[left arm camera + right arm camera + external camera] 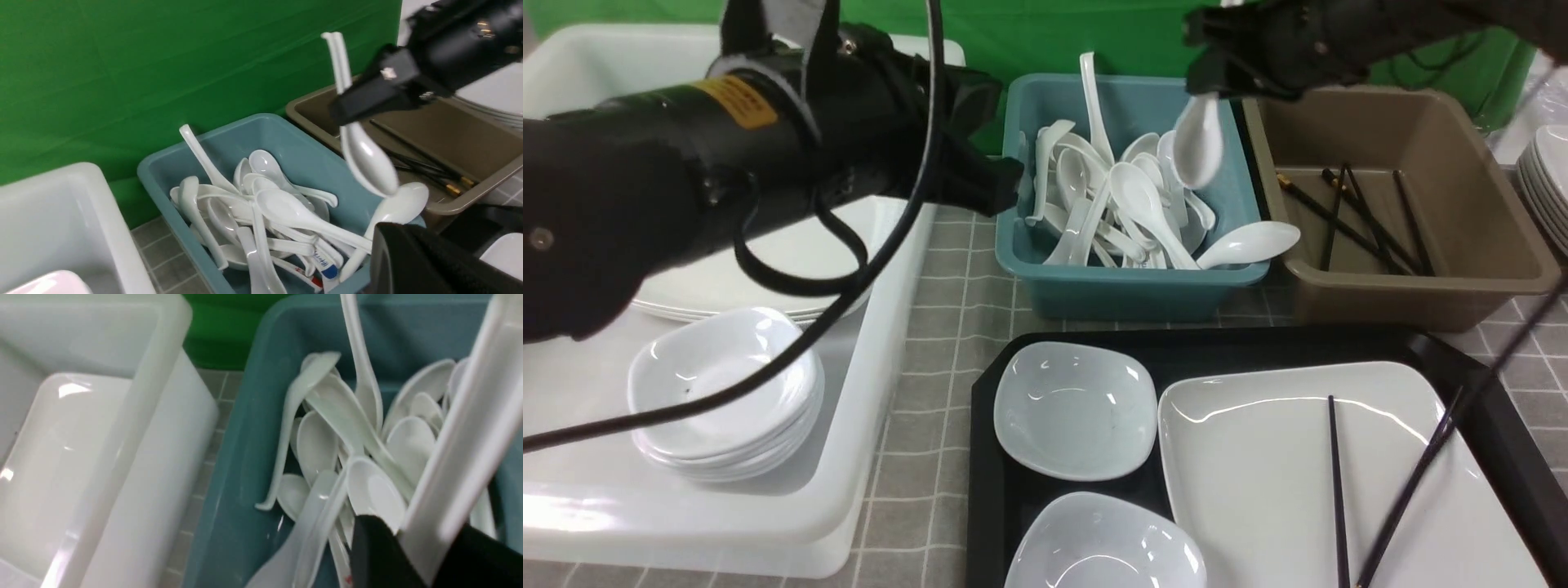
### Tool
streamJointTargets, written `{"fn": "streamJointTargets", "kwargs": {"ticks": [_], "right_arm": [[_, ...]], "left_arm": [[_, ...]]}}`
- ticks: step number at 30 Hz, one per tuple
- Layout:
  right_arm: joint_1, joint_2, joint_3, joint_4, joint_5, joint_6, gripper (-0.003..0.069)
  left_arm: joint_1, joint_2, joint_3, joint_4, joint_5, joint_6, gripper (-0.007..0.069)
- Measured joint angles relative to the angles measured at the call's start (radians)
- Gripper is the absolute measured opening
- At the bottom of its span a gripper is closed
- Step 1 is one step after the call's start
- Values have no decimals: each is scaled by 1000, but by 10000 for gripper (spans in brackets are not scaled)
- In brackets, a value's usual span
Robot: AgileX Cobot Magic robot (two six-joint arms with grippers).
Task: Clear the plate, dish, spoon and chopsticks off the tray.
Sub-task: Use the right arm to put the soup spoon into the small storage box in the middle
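Observation:
My right gripper (1217,86) is shut on the handle of a white spoon (1199,147), which hangs bowl-down over the teal tub (1127,286). In the right wrist view the spoon handle (457,457) is wedged between the black fingers of that gripper (425,555). My left gripper (1005,180) is shut and empty, beside the teal tub's left wall. On the black tray (988,457) lie the large white plate (1258,474), with black chopsticks (1337,482) across it, and two small white dishes (1074,408) (1104,547).
The teal tub holds several white spoons (286,212). A brown tub (1421,286) to its right holds black chopsticks. A white bin (866,457) on the left holds stacked bowls (723,392) and plates. More plates (1547,188) are stacked at the far right edge.

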Motion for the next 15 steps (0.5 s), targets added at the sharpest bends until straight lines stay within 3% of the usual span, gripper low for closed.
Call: {"fn": "streamJointTargets", "kwargs": {"ticks": [6, 9, 12, 15], "right_arm": [[3, 68, -81, -1, 41, 32, 408], [-1, 36, -88, -21, 143, 0, 448], [-23, -34, -89, -83, 303, -18, 373], [-68, -125, -91, -157, 519, -43, 196]], "left_arm": [[57, 0, -1, 20, 61, -38, 0], [94, 0, -1, 21, 140, -51, 0], [117, 0, -1, 23, 234, -63, 0], [120, 0, -1, 23, 325, -64, 0]]}}
